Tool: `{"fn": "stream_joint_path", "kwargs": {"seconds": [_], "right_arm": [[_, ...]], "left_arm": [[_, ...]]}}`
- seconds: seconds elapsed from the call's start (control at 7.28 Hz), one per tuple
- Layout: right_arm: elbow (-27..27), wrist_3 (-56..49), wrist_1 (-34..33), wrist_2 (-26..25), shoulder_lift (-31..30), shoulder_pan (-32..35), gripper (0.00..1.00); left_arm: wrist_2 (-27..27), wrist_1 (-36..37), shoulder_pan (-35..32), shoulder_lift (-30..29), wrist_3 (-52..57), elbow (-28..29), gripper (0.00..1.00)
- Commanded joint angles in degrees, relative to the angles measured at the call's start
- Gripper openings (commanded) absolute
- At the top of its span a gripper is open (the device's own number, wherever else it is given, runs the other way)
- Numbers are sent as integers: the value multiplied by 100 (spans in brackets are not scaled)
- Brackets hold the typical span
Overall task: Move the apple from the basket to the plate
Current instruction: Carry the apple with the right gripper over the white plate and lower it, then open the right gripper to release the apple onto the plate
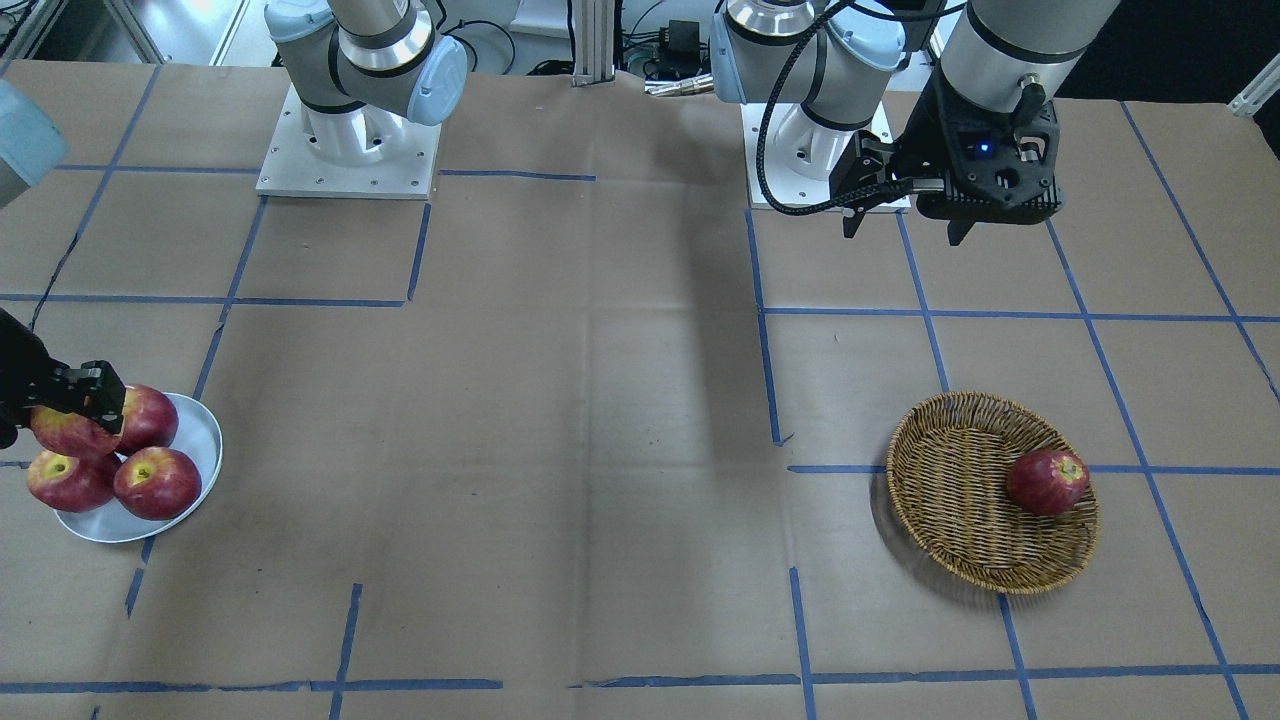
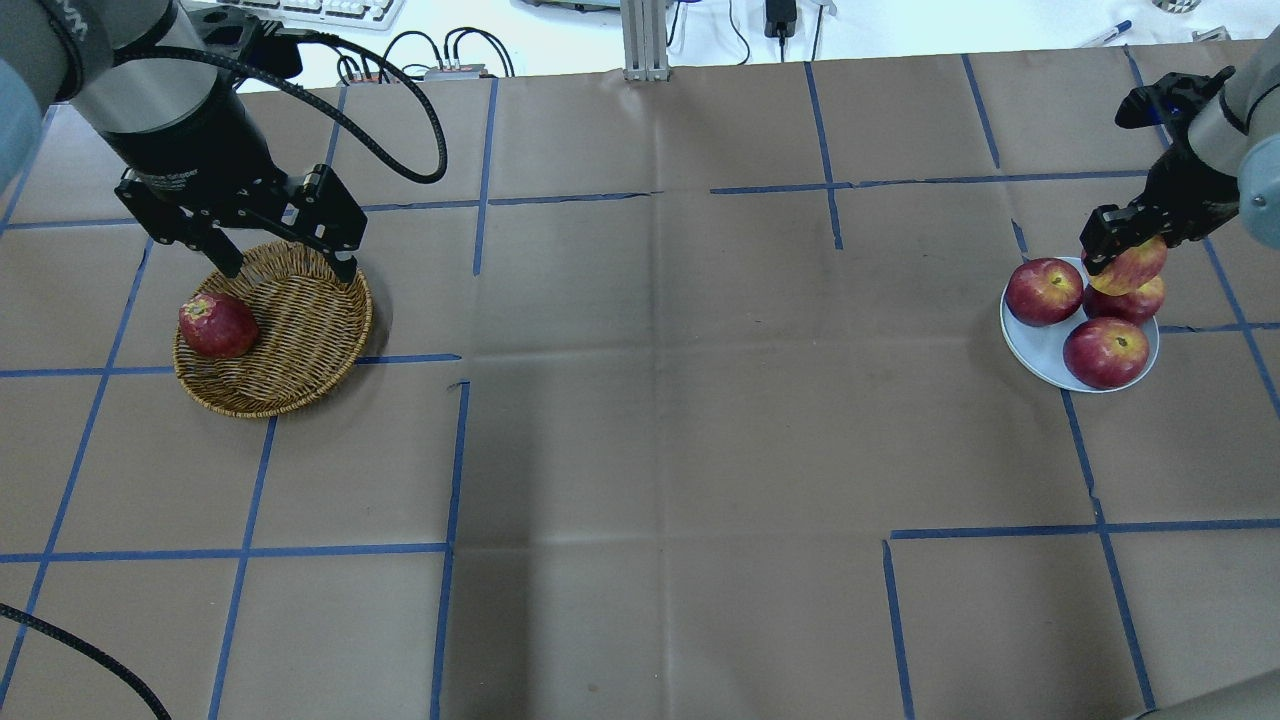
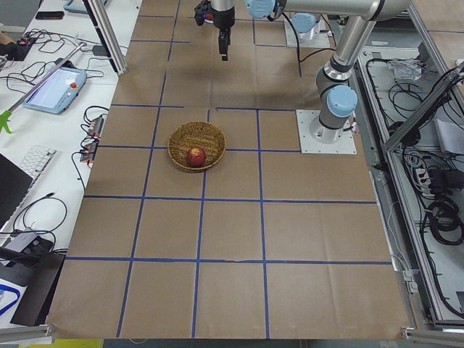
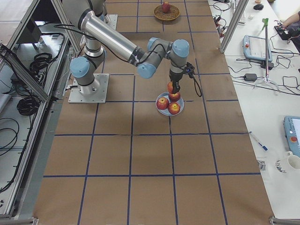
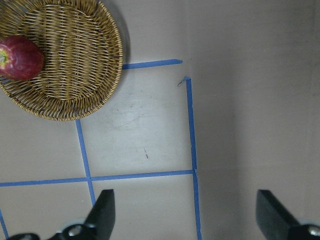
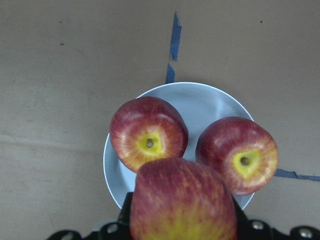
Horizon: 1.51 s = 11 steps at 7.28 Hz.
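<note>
**Apple [image 1: 62, 436] clamped in right tool [image 1: 66, 416] above a crowded plate [image 1: 203, 440]**

Front-facing view: the streaky, yellow-blushed apple sits between the right tool's dark fingers at the far left edge, over the back part of the white plate. Three deep-red apples [image 1: 157, 483] take up most of the plate. From here I cannot tell whether the held apple touches them. Well apart, on the other side of the tabletop [image 1: 600, 400], the wicker basket [image 1: 950, 525] holds a lone red apple [image 1: 1047, 482] against its wall. The left tool [image 1: 905, 222] hangs up-frame of the basket with its fingers apart and nothing between them. Brown paper covers the tabletop, crossed by blue tape lines [image 1: 765, 370] in a rough grid.

Overhead view: the held apple overlaps the plate apple nearest the right tool. The left tool's spread fingers show across the basket's upper rim.

Left wrist view: the basket fills the upper left corner, with the lone red apple at the frame's left edge. Two dark fingertips stand well apart at the bottom, with bare paper and tape between them.

Right wrist view: the apple fills the bottom centre, gripped on both sides. Two plate apples lie beyond it with their yellow stem hollows up. The third is hidden.

Side views: from the right end, the apple appears uppermost in the cluster on the plate. White desks with a keyboard [image 3: 43, 156], screens and cables [image 3: 90, 130] flank the tabletop.
</note>
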Motion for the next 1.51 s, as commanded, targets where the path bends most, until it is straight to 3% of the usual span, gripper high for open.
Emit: {"fn": "stream_joint_path", "kwargs": {"seconds": [0.0,0.55,0.69,0.96,1.24,1.37], "right_arm": [[86,-242,-295,23,289,-214,61],[165,-198,-313,41,299,-162,65],[156,-198,-339,41,291,-162,100],[95,-198,-348,41,195,-162,100],[-324,-163,-243,207,54,73,100],[-562,-76,201,217,-43,319,100]], "left_arm": [[10,-27,4,21,5,73,99],[1,-97,4,39,-74,127,99],[-8,-97,4,39,-83,153,99],[-52,-97,-5,21,-92,293,99],[-131,-141,-49,-40,-66,443,99],[-201,-159,-58,-5,-74,443,99]]}}
